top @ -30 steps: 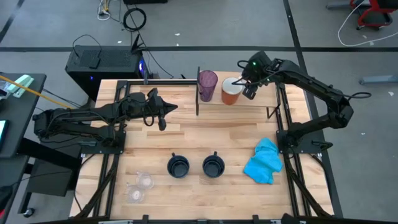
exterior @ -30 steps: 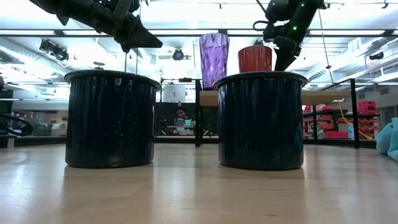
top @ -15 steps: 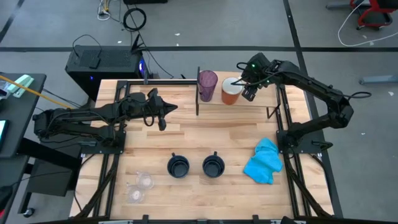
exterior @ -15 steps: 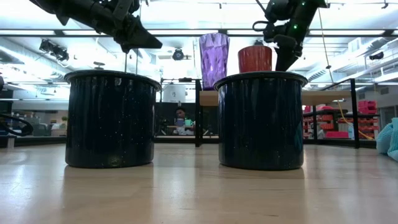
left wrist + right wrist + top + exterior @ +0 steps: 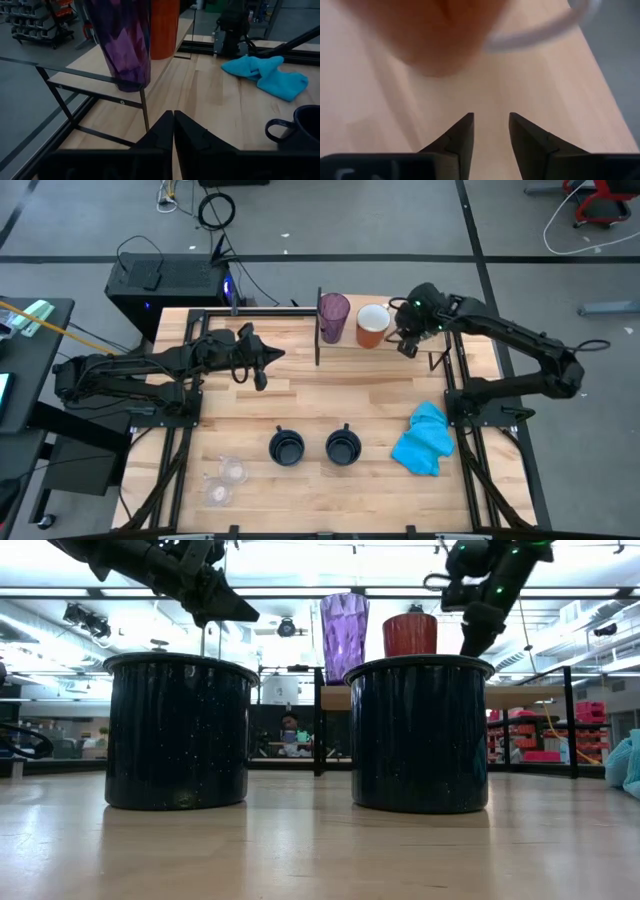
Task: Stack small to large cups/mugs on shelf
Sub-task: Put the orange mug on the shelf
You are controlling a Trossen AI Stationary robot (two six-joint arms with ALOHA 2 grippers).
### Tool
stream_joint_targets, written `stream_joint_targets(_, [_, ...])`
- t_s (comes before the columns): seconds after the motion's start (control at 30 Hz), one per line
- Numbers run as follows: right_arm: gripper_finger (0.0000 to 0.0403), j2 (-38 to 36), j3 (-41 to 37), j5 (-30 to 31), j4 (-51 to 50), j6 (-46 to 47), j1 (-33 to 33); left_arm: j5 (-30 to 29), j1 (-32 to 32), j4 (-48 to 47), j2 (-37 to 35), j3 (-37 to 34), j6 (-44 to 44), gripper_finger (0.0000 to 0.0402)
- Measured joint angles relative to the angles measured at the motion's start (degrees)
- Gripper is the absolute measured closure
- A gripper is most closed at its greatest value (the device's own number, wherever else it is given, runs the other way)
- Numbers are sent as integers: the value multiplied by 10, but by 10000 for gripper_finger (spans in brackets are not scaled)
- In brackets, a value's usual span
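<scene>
Pincer on the right arm, the right gripper (image 5: pixel 404 344), is hanging over the shelf (image 5: pixel 300 330) just beside the orange mug (image 5: pixel 372 326), its two fingers (image 5: pixel 460 135) standing a narrow gap apart with nothing between them; bare shelf wood is showing through that gap. Left gripper (image 5: pixel 258 375) is hovering above the big slatted tabletop (image 5: pixel 330 395), short of the shelf, its fingers pressed together and empty.

Pale boards are running across the tabletop; the shelf is sitting at its far edge, a lighter board ringed by thin black uprights (image 5: pixel 319 327). Around the table the floor is lying grey, with a black box (image 5: pixel 165 280) and loose cables (image 5: pixel 216 210) behind; from table height, ceiling lights and racks are showing in the room beyond, and a person (image 5: pixel 291 726) is sitting far back.

On the shelf the purple tumbler (image 5: pixel 333 317) is standing upright next to the orange mug, an upright rising just to the left of it. Near the front edge two navy mugs (image 5: pixel 287 447) are standing side by side, apart; two small clear cups (image 5: pixel 233 471) are sitting toward the left front corner; a blue cloth (image 5: pixel 424 438) is lying crumpled toward the right.
</scene>
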Motion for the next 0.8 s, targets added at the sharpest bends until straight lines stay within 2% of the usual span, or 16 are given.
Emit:
stream_joint_targets(0.13, [276, -47, -46, -61, 61, -22, 0, 0, 0, 1, 0, 0, -2, 387])
stream_joint_targets(0.3, [255, -82, -95, -78, 98, -31, 0, 0, 0, 2, 0, 0, -4, 389])
stream_joint_targets(0.57, [203, -63, -121, -78, 159, -36, 0, 0, 0, 9, 0, 0, -4, 380])
stream_joint_targets(0.8, [211, -45, -116, -89, 169, -50, 0, 0, 0, 9, 0, 0, -4, 388])
